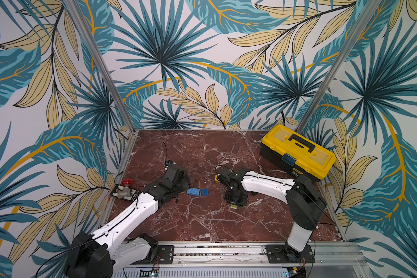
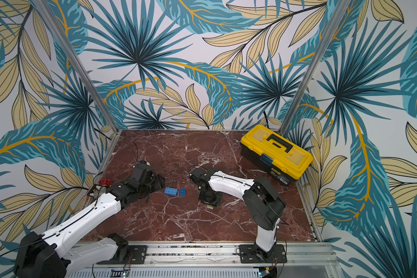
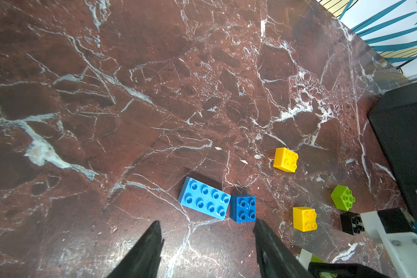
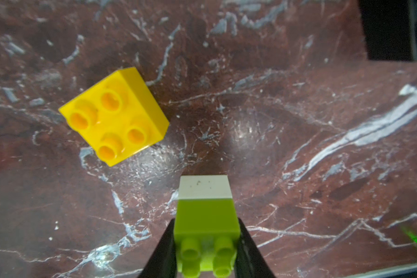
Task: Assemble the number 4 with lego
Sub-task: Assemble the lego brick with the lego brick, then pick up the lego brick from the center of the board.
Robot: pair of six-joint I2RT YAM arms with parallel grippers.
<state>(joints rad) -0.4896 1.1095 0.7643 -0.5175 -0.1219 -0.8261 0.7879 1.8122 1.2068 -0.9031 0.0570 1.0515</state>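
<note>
A long light-blue lego brick (image 3: 204, 198) lies studs up on the marble, with a dark-blue brick (image 3: 243, 208) touching its end; both top views show the pair (image 1: 193, 191) (image 2: 171, 191). My left gripper (image 3: 207, 222) stands open just short of them, with nothing between its fingers. Beyond lie two yellow bricks (image 3: 285, 159) (image 3: 304, 218), a lime-green brick (image 3: 343, 197) and a black brick (image 3: 350, 223). My right gripper (image 4: 206, 222) is shut on a lime-green brick (image 4: 206, 221) joined to a white brick (image 4: 205, 187), held close above the table beside a yellow brick (image 4: 113, 115).
A big yellow toolbox (image 1: 297, 151) stands at the back right corner; its black side (image 3: 405, 134) is close to the loose bricks. A red-handled valve fitting (image 1: 124, 189) lies at the left edge by my left arm. Metal rails border the table.
</note>
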